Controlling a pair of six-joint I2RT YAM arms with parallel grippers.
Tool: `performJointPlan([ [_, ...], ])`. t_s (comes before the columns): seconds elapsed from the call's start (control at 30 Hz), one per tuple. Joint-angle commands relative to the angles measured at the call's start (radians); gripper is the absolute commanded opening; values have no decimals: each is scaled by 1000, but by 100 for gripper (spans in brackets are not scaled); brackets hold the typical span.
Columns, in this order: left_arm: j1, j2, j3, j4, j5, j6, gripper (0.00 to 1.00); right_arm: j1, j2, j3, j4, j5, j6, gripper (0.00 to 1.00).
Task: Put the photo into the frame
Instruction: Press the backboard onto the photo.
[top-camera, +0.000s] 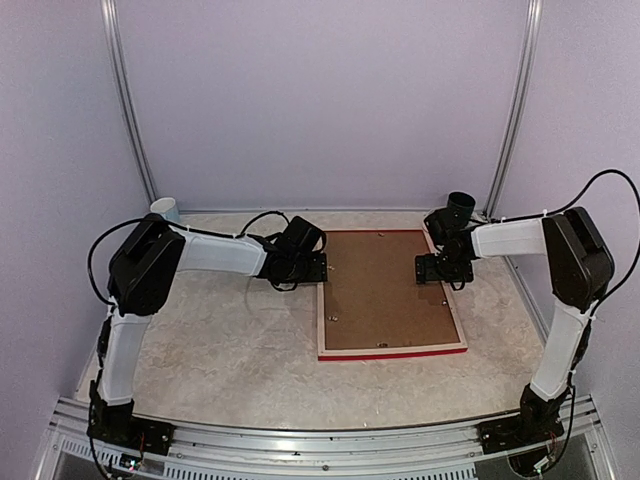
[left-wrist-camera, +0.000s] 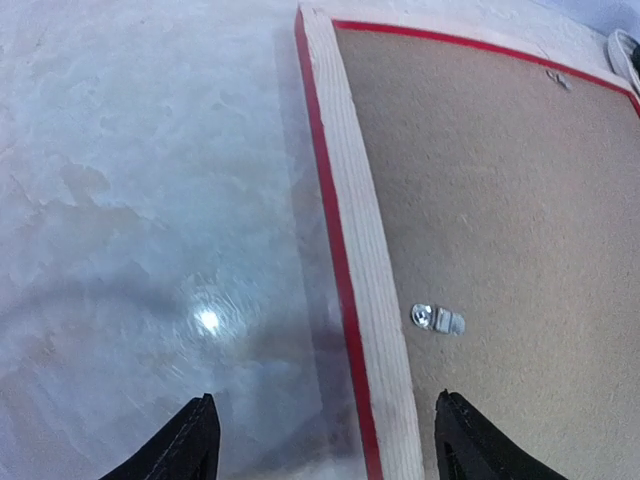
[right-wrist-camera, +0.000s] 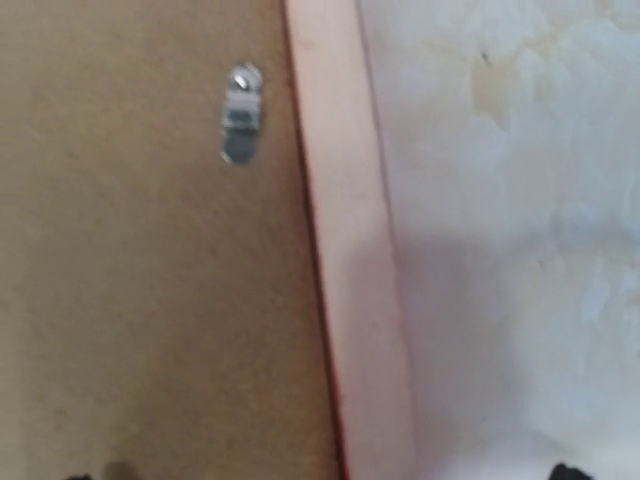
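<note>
Two arms: rose from bases at the lower corners of the top view, bent at dark elbows near the side edges, and ran inward on white forearms toward the middle.
Left gripper (top-camera: 318, 268) (left-wrist-camera: 325, 440): pointed down at the upper part of the frame's left rail; fingers (left-wrist-camera: 190, 445) stood wide apart and held nothing, one over the table, the other over the backing board, the rail between them.
Right gripper (top-camera: 422, 268) (right-wrist-camera: 330, 476): pointed down at the upper part of the frame's right rail; stood spread wide and empty, only the dark tips showing at the bottom corners of the wrist view.
Frame (top-camera: 392, 353) (left-wrist-camera: 365, 270) (right-wrist-camera: 345, 250): lay flat, face down, right of centre in the top view, between the two grippers; pale wood back up, red edges showing.
Backing board (top-camera: 385, 290) (left-wrist-camera: 500, 200) (right-wrist-camera: 130, 300): plain brown, sat inside the rails.
Turn clips (left-wrist-camera: 437, 319) (right-wrist-camera: 240, 115): small metal tabs on the board, just inside each side rail.
Table (top-camera: 220, 350) (left-wrist-camera: 120, 200) (right-wrist-camera: 500, 200): pale, marbled, under everything.
White cup (top-camera: 165, 210): stood at the upper left, behind the left elbow.
Dark cup (top-camera: 460, 208): stood at the back, just behind the right wrist.
</note>
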Motion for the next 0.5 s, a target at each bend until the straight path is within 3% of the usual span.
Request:
performJointPlan([
  [0.0,61,-33,77,12,15,1,73,-14,-20,81,-53,-25,-22,99],
  [0.47,114,219,474,-78,32,126,74,-31,146,311,-80,-25,-59,99],
])
